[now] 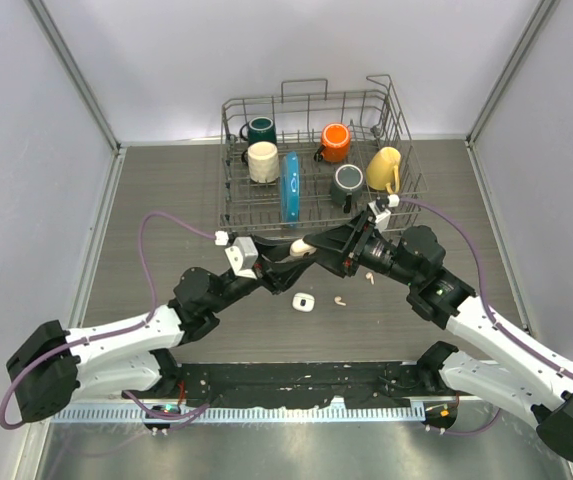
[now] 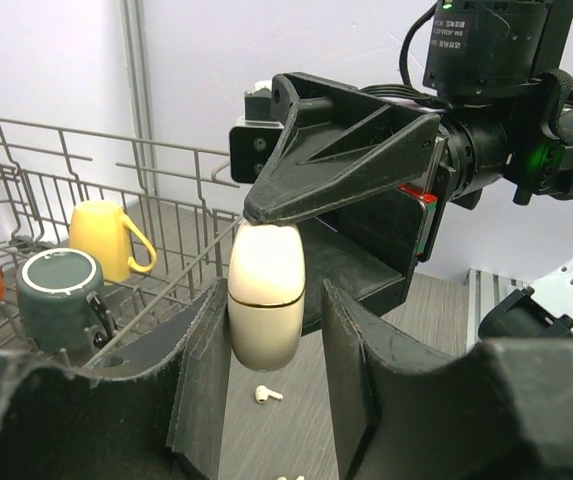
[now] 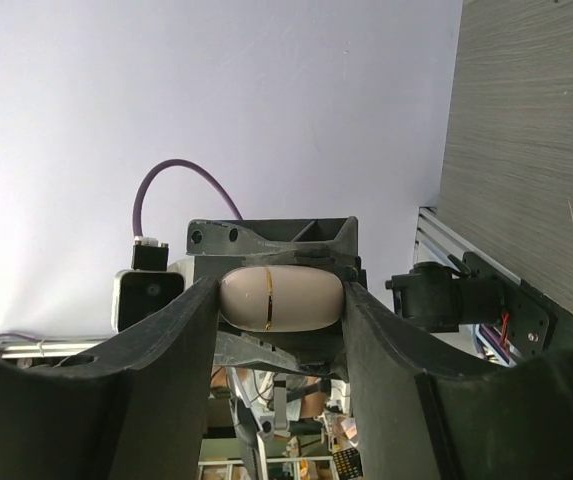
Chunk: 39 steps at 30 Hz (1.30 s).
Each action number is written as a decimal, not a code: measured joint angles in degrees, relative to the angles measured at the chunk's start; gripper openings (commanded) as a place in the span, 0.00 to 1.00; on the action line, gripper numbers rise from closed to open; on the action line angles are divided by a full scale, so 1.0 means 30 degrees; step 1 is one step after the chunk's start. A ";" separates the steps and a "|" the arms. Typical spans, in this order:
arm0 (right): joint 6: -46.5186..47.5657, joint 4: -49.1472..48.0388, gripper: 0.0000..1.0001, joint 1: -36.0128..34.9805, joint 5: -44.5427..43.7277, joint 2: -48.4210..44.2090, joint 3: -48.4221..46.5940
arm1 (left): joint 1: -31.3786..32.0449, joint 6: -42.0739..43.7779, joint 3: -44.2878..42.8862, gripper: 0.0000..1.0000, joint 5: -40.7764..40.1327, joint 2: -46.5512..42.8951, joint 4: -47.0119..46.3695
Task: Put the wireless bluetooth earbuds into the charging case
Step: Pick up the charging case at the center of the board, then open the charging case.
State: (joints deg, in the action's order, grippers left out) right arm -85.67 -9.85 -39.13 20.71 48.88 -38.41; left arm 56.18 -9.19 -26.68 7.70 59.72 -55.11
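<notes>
1. Nearest me, small cream comma-shaped earbuds lie loose on the grey wood-grain table, under the raised claws.
2. Above them, my left claw is closing around the smooth, egg-shaped cream case, which stands upright in the air.
3. My right claw has matte black fingers flanking the case, one tip on its top. It grips the case.
4. Farthest back, a wire rack holds glossy mugs.

Label on R arm: txt too small; nothing legible.
</notes>
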 measured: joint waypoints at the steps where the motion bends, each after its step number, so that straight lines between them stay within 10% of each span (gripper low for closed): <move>1: -0.0036 -0.0015 0.35 0.0000 0.0007 0.0000 0.0044 | 0.0000 0.0000 0.0000 0.41 0.0000 0.0087 -0.0131; 19: -0.0175 -0.0240 0.38 0.0022 0.0131 -0.0058 0.0240 | -0.0015 -0.0036 -0.0022 0.00 -0.0117 0.0758 -0.1020; 26: 0.0452 0.0226 0.75 0.0036 -0.0262 -0.0481 0.0313 | 0.0000 -0.0364 -0.0029 0.00 -0.0197 0.0874 -0.1064; 39: 0.7934 0.6535 0.78 0.0036 -0.3126 -0.2455 -0.2871 | -0.0255 -0.2004 0.2229 0.00 -0.0182 0.1144 -0.4721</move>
State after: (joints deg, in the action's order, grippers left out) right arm -61.87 9.76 -39.03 11.33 41.52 -47.03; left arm 55.42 -15.20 -19.99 7.16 63.16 -69.28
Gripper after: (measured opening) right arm 0.777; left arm 0.321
